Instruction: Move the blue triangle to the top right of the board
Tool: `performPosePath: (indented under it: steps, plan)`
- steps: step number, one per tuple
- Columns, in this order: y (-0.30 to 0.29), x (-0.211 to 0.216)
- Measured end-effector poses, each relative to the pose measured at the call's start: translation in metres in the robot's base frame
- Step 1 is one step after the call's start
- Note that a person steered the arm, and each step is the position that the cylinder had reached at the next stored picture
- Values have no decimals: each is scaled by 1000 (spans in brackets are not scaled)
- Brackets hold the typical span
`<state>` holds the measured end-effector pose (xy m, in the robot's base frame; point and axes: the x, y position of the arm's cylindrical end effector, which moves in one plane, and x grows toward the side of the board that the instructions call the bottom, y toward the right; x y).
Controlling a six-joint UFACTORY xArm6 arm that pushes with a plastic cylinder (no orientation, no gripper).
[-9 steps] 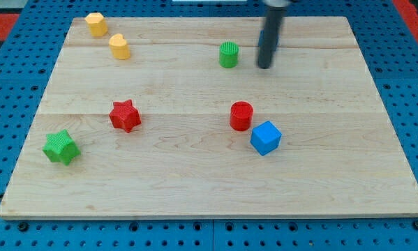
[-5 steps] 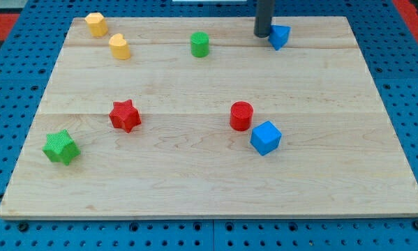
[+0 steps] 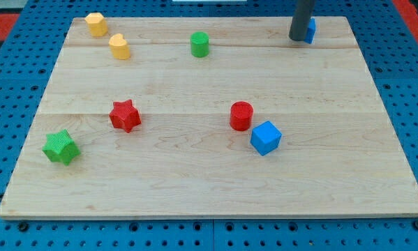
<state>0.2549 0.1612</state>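
Note:
The blue triangle (image 3: 310, 30) lies near the board's top right, mostly hidden behind my rod. My tip (image 3: 297, 37) rests on the board against the triangle's left side. A blue cube (image 3: 266, 137) sits right of centre, touching or nearly touching a red cylinder (image 3: 241, 116) at its upper left.
A green cylinder (image 3: 199, 44) stands at the top middle. Two yellow blocks (image 3: 95, 24) (image 3: 119, 47) sit at the top left. A red star (image 3: 125, 115) lies left of centre and a green star (image 3: 60, 147) near the left edge. The wooden board (image 3: 209, 195) lies on blue pegboard.
My tip moved up and then right along the top edge, pushing the blue triangle to the right. The green cylinder shifted left early on and has stayed put since.

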Motion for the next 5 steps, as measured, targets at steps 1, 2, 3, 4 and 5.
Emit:
performPosePath:
  steps: [1, 2, 3, 4, 5]
  plan:
    - [-21, 6]
    - [-23, 6]
    - [-22, 6]
    - [-22, 6]
    - [-39, -2]
